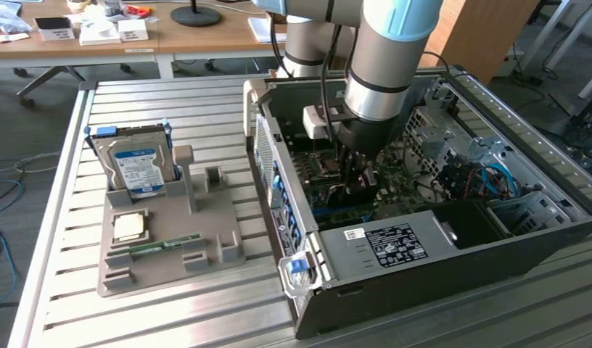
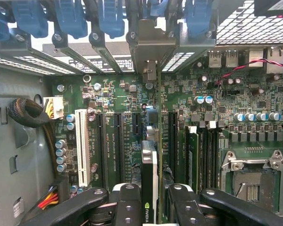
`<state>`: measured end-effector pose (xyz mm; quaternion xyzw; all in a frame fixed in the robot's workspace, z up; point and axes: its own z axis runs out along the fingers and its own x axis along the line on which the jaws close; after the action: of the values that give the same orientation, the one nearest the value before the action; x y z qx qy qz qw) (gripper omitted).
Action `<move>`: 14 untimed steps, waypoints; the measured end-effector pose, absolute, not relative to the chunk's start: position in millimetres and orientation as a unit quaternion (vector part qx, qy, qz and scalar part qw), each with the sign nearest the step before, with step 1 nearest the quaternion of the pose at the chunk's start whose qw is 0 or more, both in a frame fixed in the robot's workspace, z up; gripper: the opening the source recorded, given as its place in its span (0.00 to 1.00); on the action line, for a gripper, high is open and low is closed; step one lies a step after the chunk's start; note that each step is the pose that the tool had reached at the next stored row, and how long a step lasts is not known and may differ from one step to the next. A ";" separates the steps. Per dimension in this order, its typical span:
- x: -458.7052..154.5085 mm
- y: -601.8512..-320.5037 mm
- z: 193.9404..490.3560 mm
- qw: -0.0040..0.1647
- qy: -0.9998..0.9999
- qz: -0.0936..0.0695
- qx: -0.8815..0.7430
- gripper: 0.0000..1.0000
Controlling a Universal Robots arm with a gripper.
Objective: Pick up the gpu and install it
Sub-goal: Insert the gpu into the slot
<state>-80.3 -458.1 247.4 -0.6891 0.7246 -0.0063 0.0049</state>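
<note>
Item one, the gripper (image 2: 149,207): you will find it lowered inside the open computer case (image 1: 528,239), its two fingers (image 2: 127,207) clamped on the gpu (image 2: 149,174), one on each flat face of the card.

Item two, the gpu: held edge-on, standing upright over the motherboard (image 2: 236,94), its long edge running toward the rear wall of the case. Its silver bracket (image 2: 151,52) stands at the rear slot openings, under the row of blue retaining clips (image 2: 111,19). The card sits between the black expansion slots (image 2: 118,141); whether its lower edge is already in a slot or just above one, you cannot tell from here.

Item three, the step in hand: the pick-up looks done, and the seating of the card is what you are in the middle of. By my reading, it calls for the card edge to be lined up along its slot and the bracket to be square with its opening in the rear wall, then a straight push down with no tilt.

Item four, the remainder: on the tabletop (image 1: 180,94), to the exterior view's left of the case, a grey parts holder (image 1: 170,246) keeps a hard drive (image 1: 136,163) standing upright and a RAM stick (image 1: 165,246) lying flat. Both are well apart from the gripper.
</note>
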 end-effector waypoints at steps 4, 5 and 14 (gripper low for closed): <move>-80.3 -458.0 247.3 0.005 0.725 -0.006 -0.689 0.27; -80.3 -458.0 247.3 0.005 0.725 -0.006 -0.689 0.27; -80.2 -458.0 247.9 0.005 0.725 -0.006 -0.689 0.27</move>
<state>-80.2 -458.0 247.9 -0.6891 0.7246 -0.0061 0.0052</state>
